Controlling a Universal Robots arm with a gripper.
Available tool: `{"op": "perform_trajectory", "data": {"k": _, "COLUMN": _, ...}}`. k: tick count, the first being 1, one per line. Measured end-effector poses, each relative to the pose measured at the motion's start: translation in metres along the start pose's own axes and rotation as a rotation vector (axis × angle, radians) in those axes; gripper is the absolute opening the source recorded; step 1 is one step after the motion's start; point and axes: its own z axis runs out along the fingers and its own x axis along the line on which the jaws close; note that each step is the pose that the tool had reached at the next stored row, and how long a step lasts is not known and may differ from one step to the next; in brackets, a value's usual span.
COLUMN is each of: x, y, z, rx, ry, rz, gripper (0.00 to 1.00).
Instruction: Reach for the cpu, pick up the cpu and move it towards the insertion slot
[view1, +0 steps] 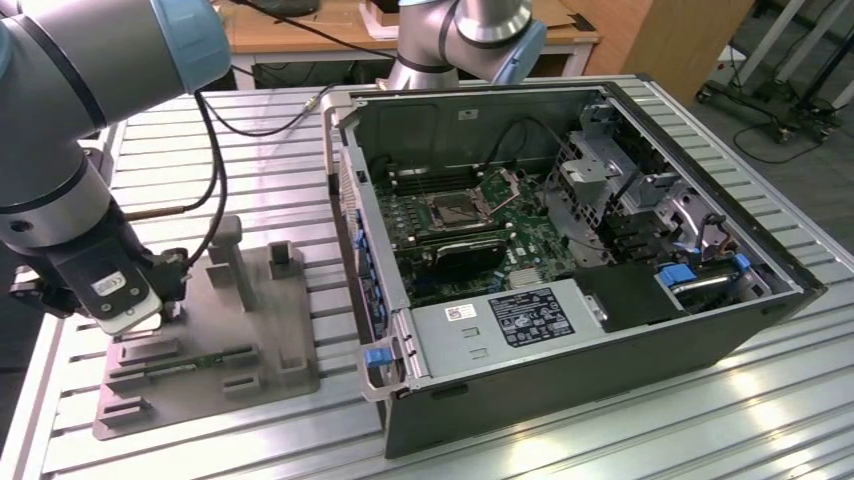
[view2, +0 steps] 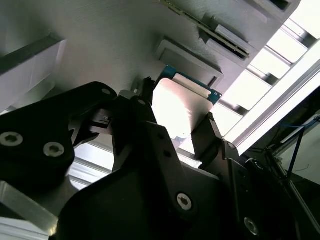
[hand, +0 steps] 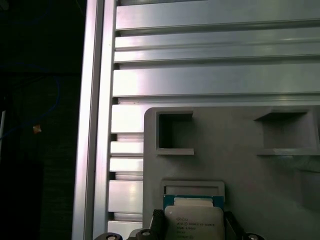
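The arm (view1: 54, 150) angles down, gripper (view2: 178, 109) fingers (view2: 204, 140) clamped on the cpu (hand: 194, 226).

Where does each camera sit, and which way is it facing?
Exterior view: off the arm, raised, looking down over the slotted table at the open computer case and grey fixture; the arm shows at the exterior view's left.
First wrist view: on the wrist, looking past the gripper at the cpu and fixture; gripper tips show.
Second wrist view: on the wrist, close behind the gripper, whose black body shows, holding the cpu.
Shared: both wrist views show the cpu in the gripper over the fixture.
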Motion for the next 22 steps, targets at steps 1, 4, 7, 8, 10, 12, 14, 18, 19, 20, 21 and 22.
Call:
{"op": "perform_trajectory", "data": {"k": 1, "x": 0.0000, "y": 0.0000, "z": -0.0005, "rx": 0.0000, "ry": 0.0000, "rz": 0.000, "gripper": 0.54}}
{"op": "perform_trajectory", "data": {"k": 4, "x": -0.0001, "y": 0.0002, "z": -0.0022, "rx": 0.0001, "ry": 0.0001, "rz": 0.000, "gripper": 0.54}}
{"op": "perform_trajectory", "data": {"k": 7, "x": -0.0001, "y": 0.0004, "z": -0.0043, "rx": 0.0000, "ry": 0.0000, "rz": 0.000, "gripper": 0.54}}
{"op": "perform_trajectory", "data": {"k": 8, "x": -0.0001, "y": 0.0005, "z": -0.0051, "rx": 0.0001, "ry": 0.0000, "rz": 0.000, "gripper": 0.54}}
{"op": "perform_trajectory", "data": {"k": 10, "x": -0.0001, "y": 0.0006, "z": -0.0063, "rx": 0.0000, "ry": -0.0001, "rz": 0.000, "gripper": 0.54}}
{"op": "perform_trajectory", "data": {"k": 12, "x": -0.0001, "y": 0.0007, "z": -0.0075, "rx": 0.0000, "ry": 0.0000, "rz": 0.000, "gripper": 0.54}}
{"op": "perform_trajectory", "data": {"k": 14, "x": -0.0001, "y": 0.0008, "z": -0.0086, "rx": 0.0000, "ry": -0.0001, "rz": 0.000, "gripper": 0.54}}
{"op": "perform_trajectory", "data": {"k": 18, "x": 0.0000, "y": 0.0011, "z": -0.0114, "rx": 0.0001, "ry": 0.0001, "rz": 0.000, "gripper": 0.54}}
{"op": "perform_trajectory", "data": {"k": 19, "x": 0.0000, "y": 0.0011, "z": -0.0121, "rx": 0.0001, "ry": 0.0001, "rz": 0.000, "gripper": 0.54}}
{"op": "perform_trajectory", "data": {"k": 20, "x": -0.0001, "y": 0.0012, "z": -0.0128, "rx": 0.0001, "ry": 0.0000, "rz": 0.000, "gripper": 0.54}}
{"op": "perform_trajectory", "data": {"k": 21, "x": 0.0000, "y": 0.0013, "z": -0.0134, "rx": 0.0001, "ry": 0.0001, "rz": 0.000, "gripper": 0.54}}
{"op": "perform_trajectory", "data": {"k": 22, "x": 0.0000, "y": 0.0013, "z": -0.0141, "rx": 0.0001, "ry": 0.0000, "rz": 0.000, "gripper": 0.54}}
